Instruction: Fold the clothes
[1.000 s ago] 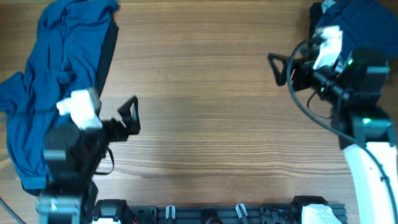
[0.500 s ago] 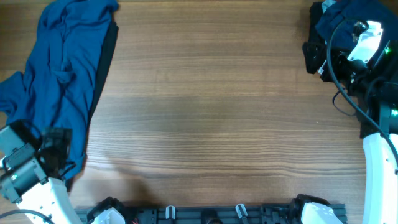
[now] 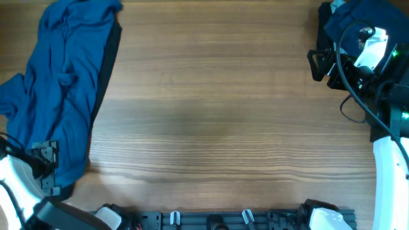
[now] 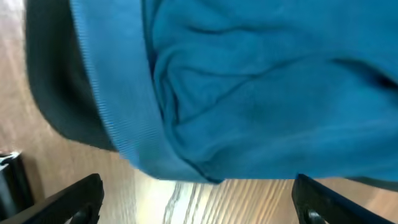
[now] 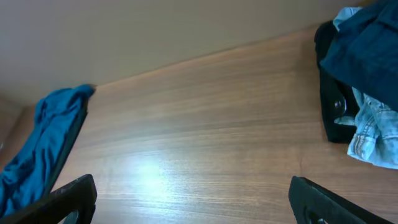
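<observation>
The clothes lie at the table's left: a large teal-blue shirt (image 3: 61,96), rumpled and stretched from the far edge to the near one, with a black garment (image 3: 112,48) showing under its right side. My left gripper (image 3: 47,165) hovers open over the shirt's near end. In the left wrist view the shirt's ribbed hem (image 4: 134,124) lies just ahead of the open gripper (image 4: 199,208), the black garment (image 4: 53,93) sits at left, and nothing is between the fingers. My right gripper (image 3: 316,65) stands open at the far right, empty above bare wood (image 5: 196,208).
A navy and pale-denim heap (image 3: 361,19) sits in the far right corner, beside the right arm, and shows at the right of the right wrist view (image 5: 360,68). Wooden table (image 3: 217,115) spans the middle. The arm bases line the near edge.
My left arm swung from beside the shirt's right edge to the near left corner, over the shirt's near end. My right gripper drew back rightward toward the denim heap.
</observation>
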`<state>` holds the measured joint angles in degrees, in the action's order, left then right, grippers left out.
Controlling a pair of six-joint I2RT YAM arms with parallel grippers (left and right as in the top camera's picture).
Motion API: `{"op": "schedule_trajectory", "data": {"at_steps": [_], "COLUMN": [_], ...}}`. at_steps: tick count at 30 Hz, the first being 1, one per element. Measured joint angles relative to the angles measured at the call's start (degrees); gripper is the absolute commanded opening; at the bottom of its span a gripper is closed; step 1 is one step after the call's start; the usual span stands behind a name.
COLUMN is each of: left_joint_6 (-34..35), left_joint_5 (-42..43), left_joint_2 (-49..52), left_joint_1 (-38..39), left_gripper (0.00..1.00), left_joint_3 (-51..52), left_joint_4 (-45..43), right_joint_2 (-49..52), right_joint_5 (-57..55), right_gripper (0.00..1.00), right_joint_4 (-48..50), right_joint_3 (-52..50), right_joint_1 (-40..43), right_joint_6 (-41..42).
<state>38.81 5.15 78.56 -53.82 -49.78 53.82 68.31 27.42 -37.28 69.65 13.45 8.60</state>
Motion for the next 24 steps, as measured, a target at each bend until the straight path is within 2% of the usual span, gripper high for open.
{"op": "schedule_trajectory", "data": {"at_steps": [5,17,20,24], "left_joint_6": [0.52,1.60,3.26,5.64], "left_joint_5": [0.76,-4.61,-6.93,-10.32], "left_joint_2": [1.40,1.42,1.42,1.70], "left_joint_1": [0.00,0.00,0.00,0.00], "left_gripper": [0.92,0.92,0.93,0.93], "left_joint_3": [1.53,6.56,6.80,7.10], "left_joint_4": [-7.23,-9.88,-6.91,-9.14], "right_joint_2": [0.00,2.84,2.95,2.95], "right_joint_5": [0.00,0.00,0.00,0.00], "right_gripper": [1.00,1.00,1.00,1.00], "right_joint_4": [-0.15,-2.32,-2.43,-2.58], "right_joint_3": [0.00,0.00,0.00,0.00], "right_joint_1": [0.00,0.00,0.00,0.00], "right_joint_6": [0.20,0.20,0.20,0.20]}}
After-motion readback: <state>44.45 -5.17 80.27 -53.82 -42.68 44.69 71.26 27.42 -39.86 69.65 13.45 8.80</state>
